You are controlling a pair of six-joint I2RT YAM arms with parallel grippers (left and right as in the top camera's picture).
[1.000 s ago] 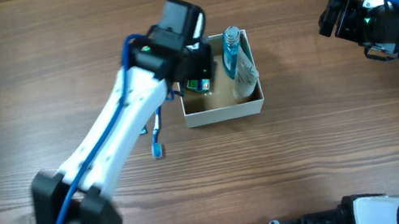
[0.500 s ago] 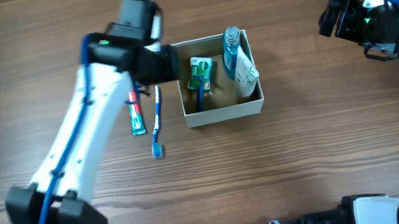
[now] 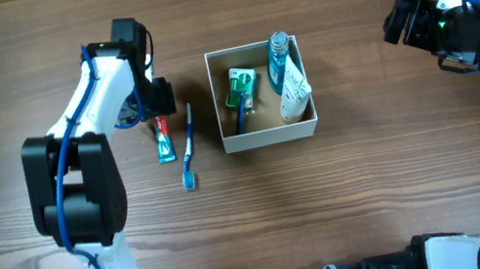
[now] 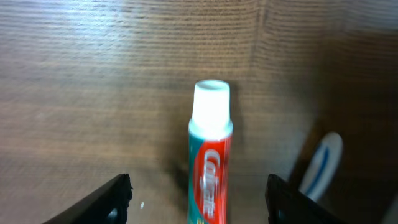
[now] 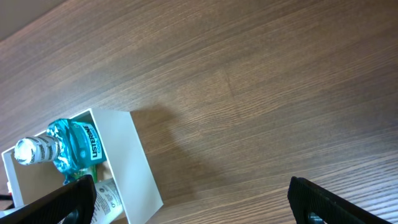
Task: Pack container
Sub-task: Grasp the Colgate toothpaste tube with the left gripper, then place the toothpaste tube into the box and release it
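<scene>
Next up, the toothpaste [image 4: 210,162]

Your left gripper [image 4: 199,194] hangs over the toothpaste, fingers spread wide to straddle it (a blue toothbrush [image 3: 188,149] lies just beside). The container [image 3: 270,136] sits mid-table, already part-filled. Your right gripper [image 5: 196,202] idles well apart, fingers wider still.

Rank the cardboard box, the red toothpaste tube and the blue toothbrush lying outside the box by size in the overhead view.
1. Container, by far the largest.
2. Blue toothbrush, longer than the tube but thinner.
3. Red toothpaste tube.
</scene>
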